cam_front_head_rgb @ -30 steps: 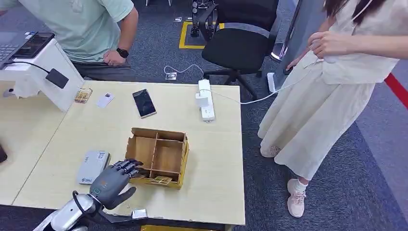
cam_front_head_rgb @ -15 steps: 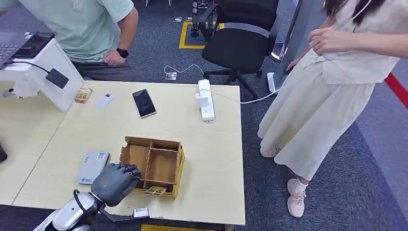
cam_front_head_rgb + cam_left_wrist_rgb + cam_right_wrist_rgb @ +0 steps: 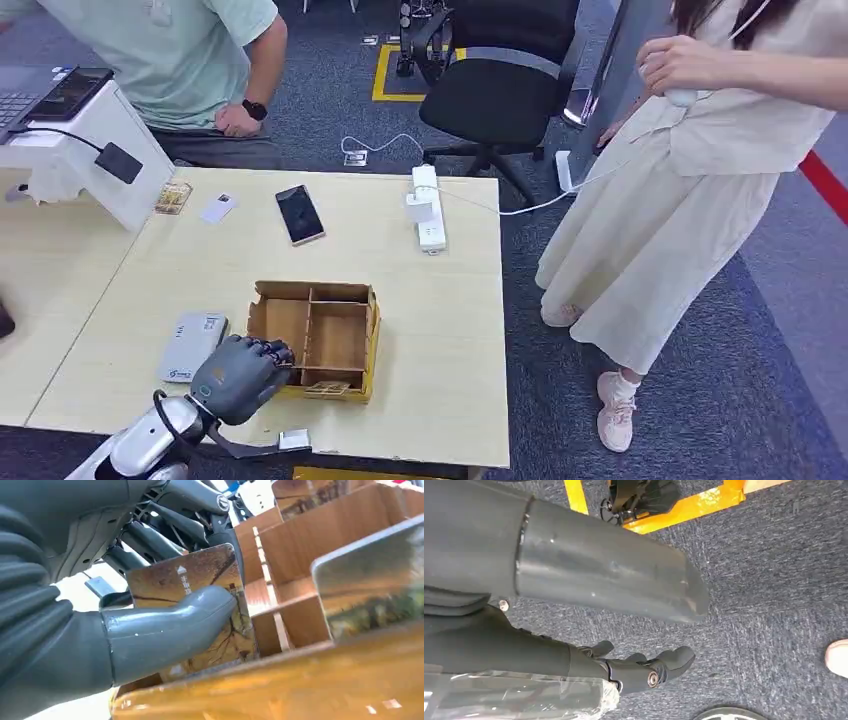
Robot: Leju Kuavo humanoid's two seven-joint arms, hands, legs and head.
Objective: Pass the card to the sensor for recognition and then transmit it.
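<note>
At the lower left of the head view, the left hand [image 3: 238, 375] rested against the near-left corner of the wooden divider box [image 3: 345, 300], fingers curled over the box's edge. The left wrist view showed the state plainly: the thumb [image 3: 165, 630] pressed a brown patterned card [image 3: 200, 580] against the dark fingers [image 3: 150, 540] behind it, so the card was pinched and stood nearly upright in the box's near-left compartment. A second card [image 3: 323, 388] lay in the front compartment just beside the hand; in the wrist view a large part of its face appeared at the right.

The right hand [image 3: 644, 672] showed in the right wrist view above grey carpet, fingers loosely curled and apart, holding nothing.

Left of the box, a white flat device [image 3: 192, 346] lay on the light wooden table [image 3: 440, 380], close to the hand but not touching it. Farther up the table lay a black phone [image 3: 300, 214], a white card [image 3: 217, 207] and a small brownish card [image 3: 173, 197]. A white power strip [image 3: 428, 207] sat near the far right edge.

At the upper left stood a white stand [image 3: 90, 150] with a black sensor pad [image 3: 119, 162] on its slanted face. Behind the table sat a person in a pale green shirt [image 3: 190, 50]. At the right stood a person in a cream dress [image 3: 680, 200], one hand raised, and a black office chair [image 3: 490, 90] stood at upper centre.
</note>
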